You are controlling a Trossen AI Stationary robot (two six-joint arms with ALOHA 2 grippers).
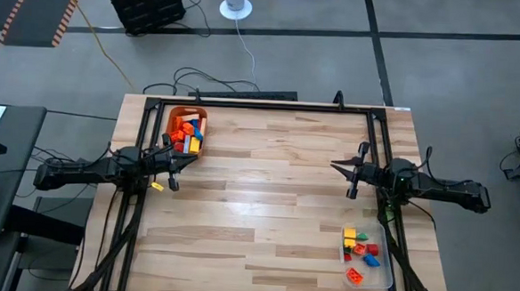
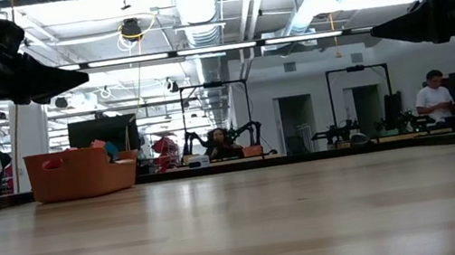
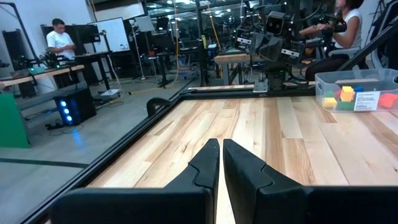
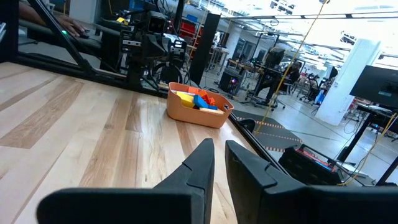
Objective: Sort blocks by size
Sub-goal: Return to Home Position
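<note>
Several blocks (image 1: 187, 135), mostly orange with some red, blue and yellow, lie in an orange bin (image 1: 174, 114) at the table's far left. More blocks (image 1: 360, 247) in yellow, red, blue and green lie in a clear tray (image 1: 383, 275) at the near right. My left gripper (image 1: 191, 159) hangs shut above the table, just nearer than the bin, pointing level toward the right. My right gripper (image 1: 335, 164) hangs slightly open at the right side, pointing level toward the left. Neither holds anything. The wrist views show the shut left fingers (image 3: 221, 148) and the slightly open right fingers (image 4: 219, 149).
Bare wooden tabletop (image 1: 266, 199) stretches between the two grippers. A black frame (image 1: 262, 104) runs along the table's far edge and down both sides. People stand and sit in the room beyond the table (image 2: 436, 99).
</note>
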